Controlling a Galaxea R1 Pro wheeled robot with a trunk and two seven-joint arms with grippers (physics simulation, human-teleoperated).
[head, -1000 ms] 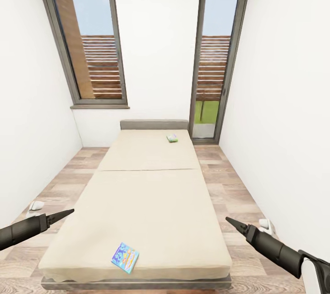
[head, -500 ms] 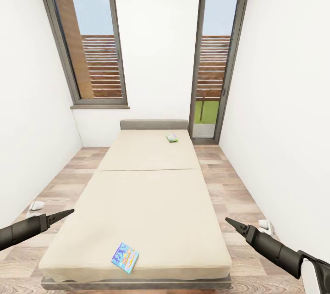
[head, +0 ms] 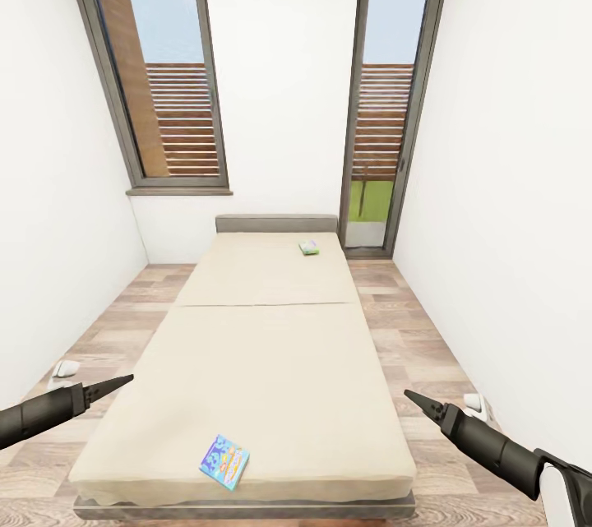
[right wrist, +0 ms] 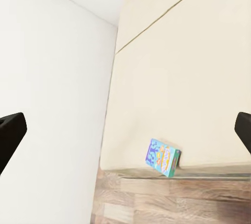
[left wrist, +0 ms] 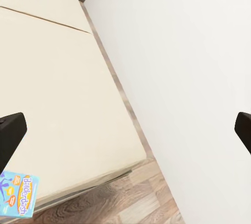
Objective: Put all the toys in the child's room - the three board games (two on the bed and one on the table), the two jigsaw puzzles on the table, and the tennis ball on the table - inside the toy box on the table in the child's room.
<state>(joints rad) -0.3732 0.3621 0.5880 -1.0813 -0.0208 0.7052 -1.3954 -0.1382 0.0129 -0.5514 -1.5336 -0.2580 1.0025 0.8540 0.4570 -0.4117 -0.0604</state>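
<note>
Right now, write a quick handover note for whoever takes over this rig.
Left gripper and right gripper: both empty, jaws wide open in the wrist views, held low either side of the bed's foot.
Blue board game lies flat near the bed's foot. White-and-green game lies near the headboard.
Done: neither game picked up.
Left: carry both to the toy box, then the other toys.

Head camera faces down the bed (head: 271, 346) from its foot. Both wrist cameras look across its near end, sharing the blue board game (head: 224, 461) (left wrist: 18, 194) (right wrist: 163, 157).
</note>
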